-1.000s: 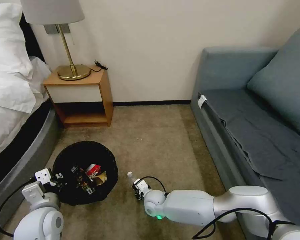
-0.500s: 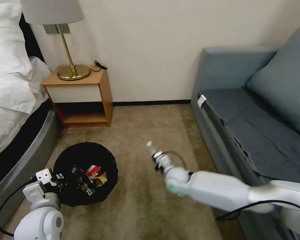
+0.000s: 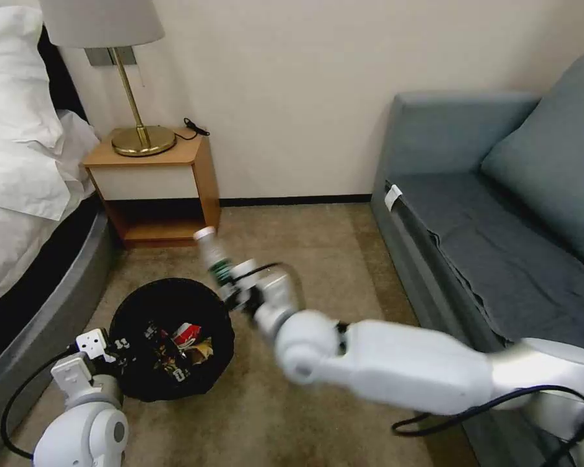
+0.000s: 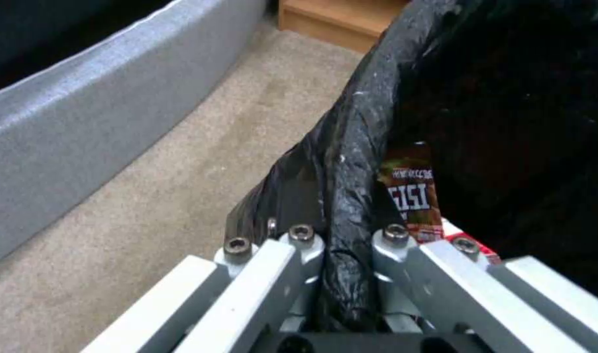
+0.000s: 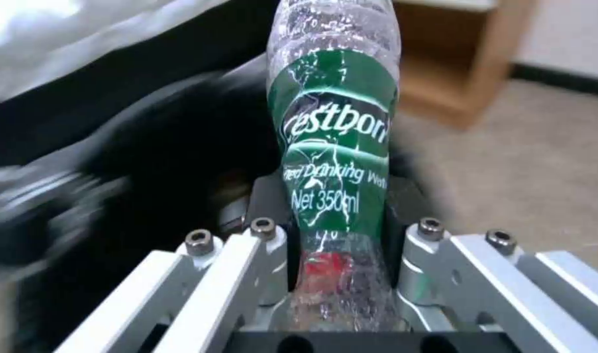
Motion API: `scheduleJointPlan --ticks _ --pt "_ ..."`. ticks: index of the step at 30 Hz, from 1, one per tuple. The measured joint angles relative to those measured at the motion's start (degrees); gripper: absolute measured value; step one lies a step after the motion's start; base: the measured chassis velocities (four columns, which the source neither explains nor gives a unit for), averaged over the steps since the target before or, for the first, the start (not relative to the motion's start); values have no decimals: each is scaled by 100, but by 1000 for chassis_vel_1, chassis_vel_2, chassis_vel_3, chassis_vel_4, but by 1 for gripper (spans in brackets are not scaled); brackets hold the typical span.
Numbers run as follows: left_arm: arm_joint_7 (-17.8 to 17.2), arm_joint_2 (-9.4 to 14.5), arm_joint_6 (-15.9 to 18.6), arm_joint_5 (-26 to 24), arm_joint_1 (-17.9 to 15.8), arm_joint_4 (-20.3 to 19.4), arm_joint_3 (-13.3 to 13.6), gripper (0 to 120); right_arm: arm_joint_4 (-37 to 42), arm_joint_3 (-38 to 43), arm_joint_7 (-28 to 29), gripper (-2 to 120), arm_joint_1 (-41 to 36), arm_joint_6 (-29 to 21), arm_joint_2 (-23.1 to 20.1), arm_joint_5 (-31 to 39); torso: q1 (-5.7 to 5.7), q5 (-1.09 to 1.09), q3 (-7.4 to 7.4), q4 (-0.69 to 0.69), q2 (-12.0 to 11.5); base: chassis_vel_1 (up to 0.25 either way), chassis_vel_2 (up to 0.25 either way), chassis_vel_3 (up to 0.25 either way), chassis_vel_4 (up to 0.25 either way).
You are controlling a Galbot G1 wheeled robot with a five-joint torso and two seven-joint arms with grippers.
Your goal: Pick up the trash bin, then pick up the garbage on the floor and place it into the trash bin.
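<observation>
Low in the left of the head view, one trash bin (image 3: 169,337), round, black and lined with a black bag, stands on the carpet with the left gripper (image 3: 113,347) at its near-left rim; the left wrist view shows that gripper's jaws clamped on the liner-covered rim (image 4: 348,206). Inside the bin lie several litter pieces: one red-and-white snack packet (image 3: 188,334), one yellowish wrapper (image 3: 203,349) just beside it, and dark printed wrappers whose count I cannot tell. One clear plastic bottle (image 3: 213,256) with a green label and white cap is held tilted in the right gripper (image 3: 237,288), just above the bin's far-right rim, cap toward the upper left; the right wrist view shows the jaws closed on the bottle's lower body (image 5: 338,274). One right arm reaches in from the lower right of the frame. Bordering the carpet (image 3: 305,259) are one bed (image 3: 32,272) along the left edge, one wooden nightstand (image 3: 159,188) with one brass lamp (image 3: 133,130) at upper left, and one grey-blue sofa (image 3: 486,240) on the right. Between bin and sofa the carpet lies open, from the wall's baseboard down to the bottom edge.
</observation>
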Motion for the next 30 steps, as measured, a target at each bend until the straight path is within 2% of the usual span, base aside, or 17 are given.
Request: scheduleJointPlan --ticks 6,9,11,12,16,18,20,22,24,25,28,30 --pt "-3 -31 17 4 -43 4 33 3 -358 -399 36 19 -91 18 338 -148 0 0 0 -2 0 0 0 0 0" --pt "-4 -38 19 5 -50 10 38 3 -490 -483 45 25 -136 16 410 -237 0 0 0 -2 0 0 0 0 0" --pt "-7 -38 21 7 -51 13 38 3 -607 -516 56 36 -168 12 451 -342 0 0 0 -2 0 0 0 0 0" --pt "-7 -38 21 7 -51 13 38 3 -607 -516 56 36 -168 12 451 -342 0 0 0 -2 0 0 0 0 0" --pt "-7 -36 23 7 -58 17 37 3 -581 -507 58 54 -165 -22 430 -362 0 1 0 -3 -1 0 0 0 0" --pt "-7 -36 23 7 -59 18 37 3 -569 -502 58 57 -162 -26 423 -361 0 1 0 -3 -1 0 0 0 0" --pt "-7 -38 24 7 -60 22 37 3 -523 -488 66 70 -161 -49 409 -351 0 1 0 -3 -1 0 0 0 0" --pt "-7 -38 24 7 -61 24 37 3 -510 -487 68 71 -161 -58 404 -347 0 1 0 -3 -1 0 0 0 0" --pt "-7 -45 25 7 -66 32 37 3 -468 -482 72 85 -162 -76 390 -342 0 1 0 -3 -1 0 0 0 0" --pt "-7 -45 25 7 -66 32 37 3 -468 -482 72 85 -162 -76 390 -342 0 1 0 -3 -1 0 0 0 0" --pt "-12 -58 25 4 -64 33 47 3 -423 -367 95 97 -164 -68 383 -409 0 2 0 -2 -1 0 0 0 0" --pt "-32 -59 24 -28 -63 39 50 3 -373 -293 96 99 -158 -69 365 -421 0 1 0 -3 -1 0 0 0 0"
